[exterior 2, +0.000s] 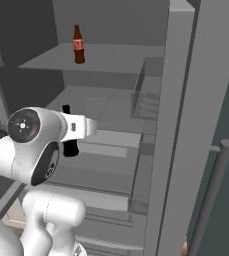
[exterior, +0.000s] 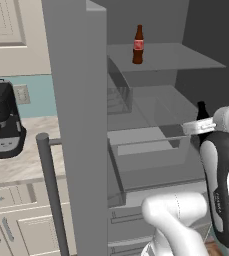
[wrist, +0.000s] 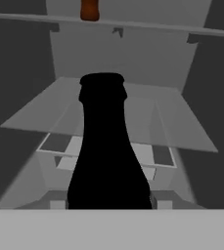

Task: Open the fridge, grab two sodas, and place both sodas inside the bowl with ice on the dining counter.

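The fridge [exterior: 78, 125] stands open, its grey door [exterior 2: 178, 125] swung wide. One soda [exterior: 138, 45], dark brown with a red label, stands upright on the upper shelf [exterior 2: 78, 45], and its base shows at the top of the hand view [wrist: 89, 9]. A second soda [wrist: 108, 146] stands upright between my fingers in front of the lower shelves, its dark neck poking above the hand [exterior: 202, 111]. My gripper [exterior: 202, 127] is shut on its body [exterior 2: 70, 145]. The bowl with ice and the dining counter are out of view.
A black coffee machine [exterior: 3, 120] sits on the wall counter [exterior: 21, 165] left of the fridge. Long bar handles [exterior: 48, 190] [exterior 2: 213, 190] stick out from the open doors. Door bins [exterior 2: 146, 95] and glass shelves [exterior: 156, 107] flank the hand.
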